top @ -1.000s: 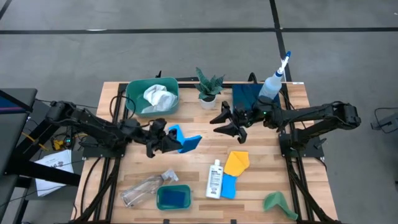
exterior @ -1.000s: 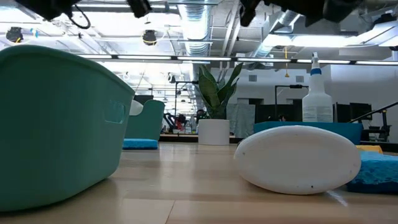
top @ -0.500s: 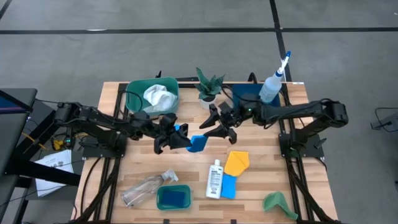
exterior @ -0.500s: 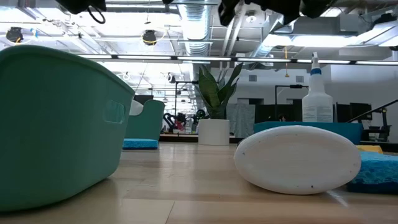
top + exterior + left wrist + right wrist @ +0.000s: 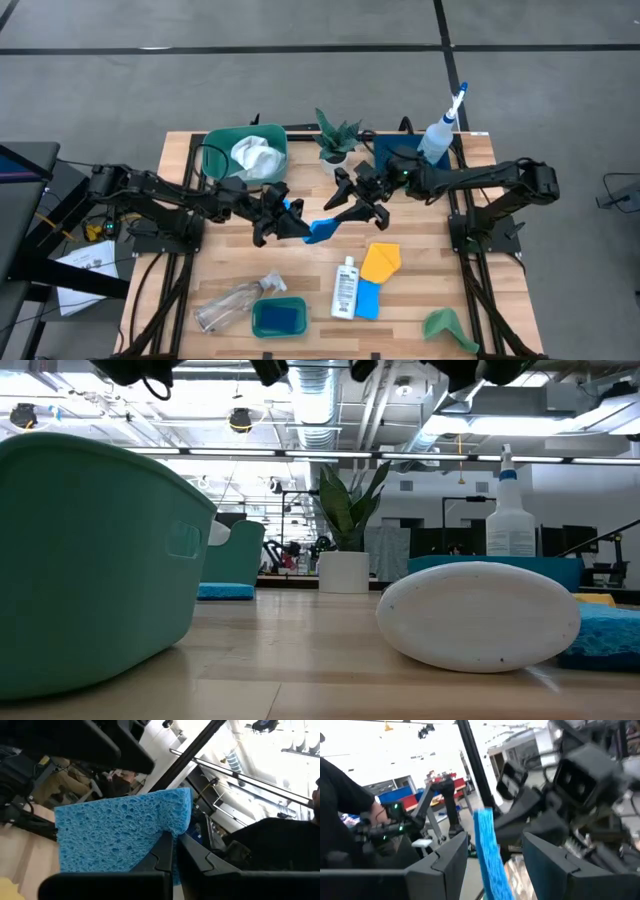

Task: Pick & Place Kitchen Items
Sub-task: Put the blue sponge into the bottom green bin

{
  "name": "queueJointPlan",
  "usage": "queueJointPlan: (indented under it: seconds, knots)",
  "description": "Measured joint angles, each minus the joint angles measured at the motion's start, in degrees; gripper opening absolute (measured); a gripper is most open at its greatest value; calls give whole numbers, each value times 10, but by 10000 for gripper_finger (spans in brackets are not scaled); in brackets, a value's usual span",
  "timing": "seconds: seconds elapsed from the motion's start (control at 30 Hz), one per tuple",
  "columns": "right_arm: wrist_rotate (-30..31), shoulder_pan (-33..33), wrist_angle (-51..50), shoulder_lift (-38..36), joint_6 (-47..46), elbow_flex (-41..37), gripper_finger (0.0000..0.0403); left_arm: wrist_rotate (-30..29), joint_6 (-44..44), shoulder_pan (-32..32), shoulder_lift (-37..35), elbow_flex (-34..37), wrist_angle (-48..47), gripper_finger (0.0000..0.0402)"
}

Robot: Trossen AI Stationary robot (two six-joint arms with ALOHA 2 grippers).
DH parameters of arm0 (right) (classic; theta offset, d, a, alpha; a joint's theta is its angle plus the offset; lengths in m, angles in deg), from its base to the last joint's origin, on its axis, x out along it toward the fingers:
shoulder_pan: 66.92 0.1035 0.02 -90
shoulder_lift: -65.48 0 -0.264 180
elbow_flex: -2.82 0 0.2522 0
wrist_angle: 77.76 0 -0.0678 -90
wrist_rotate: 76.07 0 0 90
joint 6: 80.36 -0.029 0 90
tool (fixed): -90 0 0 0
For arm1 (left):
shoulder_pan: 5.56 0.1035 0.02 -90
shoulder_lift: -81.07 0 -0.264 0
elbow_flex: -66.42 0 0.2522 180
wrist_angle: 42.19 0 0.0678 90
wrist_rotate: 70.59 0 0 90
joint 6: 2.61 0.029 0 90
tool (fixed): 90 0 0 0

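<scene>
My left gripper [image 5: 278, 214] is shut on a blue sponge [image 5: 316, 229], held above the table's middle; the sponge fills the left wrist view [image 5: 120, 835]. My right gripper [image 5: 342, 204] is open just right of it. In the right wrist view the sponge [image 5: 487, 850] stands edge-on between the two spread fingers, with a gap on each side. On the table lie a yellow cloth [image 5: 381, 260], a small white bottle [image 5: 346, 287], another blue sponge [image 5: 367, 299], a green cloth [image 5: 445, 325] and a clear spray bottle [image 5: 235, 303]. My left gripper pinches the sponge between its two fingers at one edge [image 5: 169, 834], where the foam is dented in. The fingers come from the table's left, about level. The sponge is lifted clear of the table, and its free end [image 5: 325, 226] points toward my right gripper.
A green tub [image 5: 222, 148] with a white cloth [image 5: 252, 156] stands at the far left, and a potted plant [image 5: 335, 140] beside it. A white spray bottle [image 5: 437, 135] stands on the dark blue tray [image 5: 392, 153]. A second green tub [image 5: 279, 317] stands at the near edge.
My left gripper has carried the sponge toward the table's right edge and a little toward the far edge. My right gripper has moved toward the table's left, and its open fingers now stand on either side of the sponge's free end.
</scene>
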Motion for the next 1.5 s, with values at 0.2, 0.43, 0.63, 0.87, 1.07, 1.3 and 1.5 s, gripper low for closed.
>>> queueJointPlan:
  seconds: [0.2, 0.43, 0.63, 0.87, 1.07, 1.3, 1.5]
  knots:
    - [-2, 6, -33, 6, 0, -1, 179, 1, 2, 19, 0, 0, 73, 3]
    - [12, 6, -40, 6, 0, -1, 170, -11, 11, 29, 0, 0, 90, 3]
    - [-3, 4, -39, 6, 0, -1, 77, -11, 11, 28, 0, 0, 85, 3]
    - [-33, 1, -45, 6, -49, -2, 13, -9, 13, 31, -6, -1, 30, 13]
    - [-51, 2, -84, 6, -123, -2, 6, -48, 88, 31, -76, -1, -200, 65]
    - [-29, 3, -117, 5, -223, -1, 3, -281, 278, -14, -188, 0, -435, 137]
    - [2, -4, -117, 5, -301, -1, 2, -430, 256, -67, -208, 0, -436, 159]
